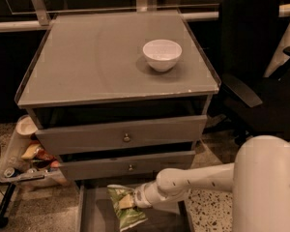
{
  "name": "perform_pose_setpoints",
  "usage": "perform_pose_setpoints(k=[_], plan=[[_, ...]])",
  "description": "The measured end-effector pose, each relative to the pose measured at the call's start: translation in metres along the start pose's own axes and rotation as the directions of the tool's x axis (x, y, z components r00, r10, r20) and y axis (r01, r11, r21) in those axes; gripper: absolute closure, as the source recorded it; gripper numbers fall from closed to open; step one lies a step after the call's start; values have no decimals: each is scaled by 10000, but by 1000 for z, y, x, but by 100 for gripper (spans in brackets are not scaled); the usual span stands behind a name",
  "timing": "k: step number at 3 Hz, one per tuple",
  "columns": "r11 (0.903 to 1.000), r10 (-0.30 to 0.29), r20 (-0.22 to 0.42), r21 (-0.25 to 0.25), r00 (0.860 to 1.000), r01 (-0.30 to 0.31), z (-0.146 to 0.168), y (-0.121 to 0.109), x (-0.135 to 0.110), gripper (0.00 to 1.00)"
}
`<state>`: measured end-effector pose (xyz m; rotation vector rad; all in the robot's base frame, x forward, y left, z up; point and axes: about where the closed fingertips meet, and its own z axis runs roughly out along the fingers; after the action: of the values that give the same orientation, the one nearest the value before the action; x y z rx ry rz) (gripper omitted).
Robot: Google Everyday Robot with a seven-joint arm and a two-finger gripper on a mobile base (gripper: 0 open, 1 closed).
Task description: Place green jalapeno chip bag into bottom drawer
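Observation:
The green jalapeno chip bag is a crinkled green foil bag with white edges. It sits over the floor of the open bottom drawer, at the bottom centre of the camera view. My gripper is at the end of the white arm that reaches in from the right, and it is pressed into the bag's middle. The bag covers the gripper's tips. I cannot tell whether the bag rests on the drawer floor or hangs just above it.
A white bowl stands on the grey cabinet top. Two upper drawers with round knobs are slightly pulled out. A low rack with snack packets stands at the left. A black office chair is at the right.

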<state>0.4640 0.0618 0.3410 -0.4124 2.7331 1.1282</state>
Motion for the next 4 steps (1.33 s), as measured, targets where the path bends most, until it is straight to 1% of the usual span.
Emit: perform_pose_setpoints(k=[1,2,3,4], plan=[[9979,638,179,46,9978,-639,31,-39,-3,100],[9926,1208,420,28,9918,-1210,57,-70,-3,100],[9874,1584,582,-33,9857,-1585,75,-92,-8,100],[9841,1776,664,-115,9819,-1772,86,-103,-13,100]])
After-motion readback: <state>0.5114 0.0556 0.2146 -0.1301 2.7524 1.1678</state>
